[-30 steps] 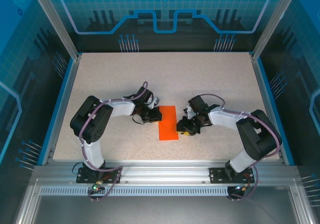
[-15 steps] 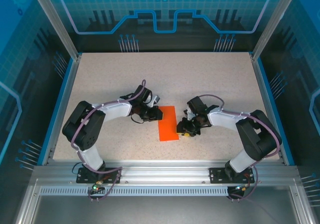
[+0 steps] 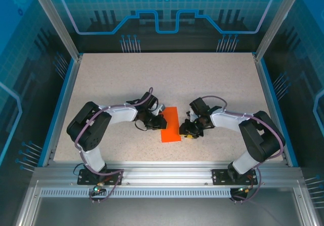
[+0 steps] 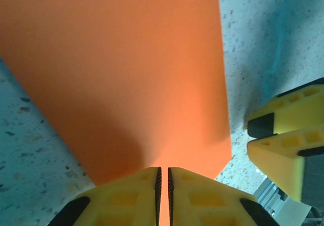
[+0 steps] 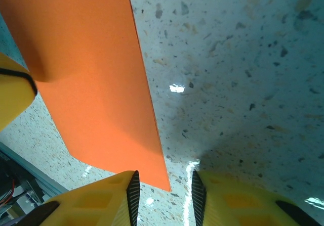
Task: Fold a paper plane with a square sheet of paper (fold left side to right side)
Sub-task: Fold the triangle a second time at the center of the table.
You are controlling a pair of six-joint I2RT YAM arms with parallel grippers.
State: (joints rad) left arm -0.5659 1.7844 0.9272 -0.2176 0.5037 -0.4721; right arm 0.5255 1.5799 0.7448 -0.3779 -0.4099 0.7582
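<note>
The square sheet of paper (image 3: 171, 125) lies flat on the table as a narrow bright orange rectangle, apparently folded in half. My left gripper (image 3: 160, 121) rests on its left long edge; in the left wrist view the paper (image 4: 126, 74) spreads out under the gripper (image 4: 163, 185), whose jaws are shut to a thin slit. My right gripper (image 3: 187, 130) stands at the paper's right side near the front corner. In the right wrist view that gripper (image 5: 163, 190) is open, low over the table, with the paper's (image 5: 86, 74) corner lying between its fingers, untouched.
The speckled tabletop (image 3: 167, 79) is bounded by blue rails and glass walls. The right gripper's yellow fingers (image 4: 283, 135) show close by the paper's edge in the left wrist view. A left gripper finger (image 5: 12, 92) sits on the paper in the right wrist view.
My left gripper has slid a little toward the front and right along the paper's left edge, and its elbow has shifted. The right arm and the paper have stayed put.
</note>
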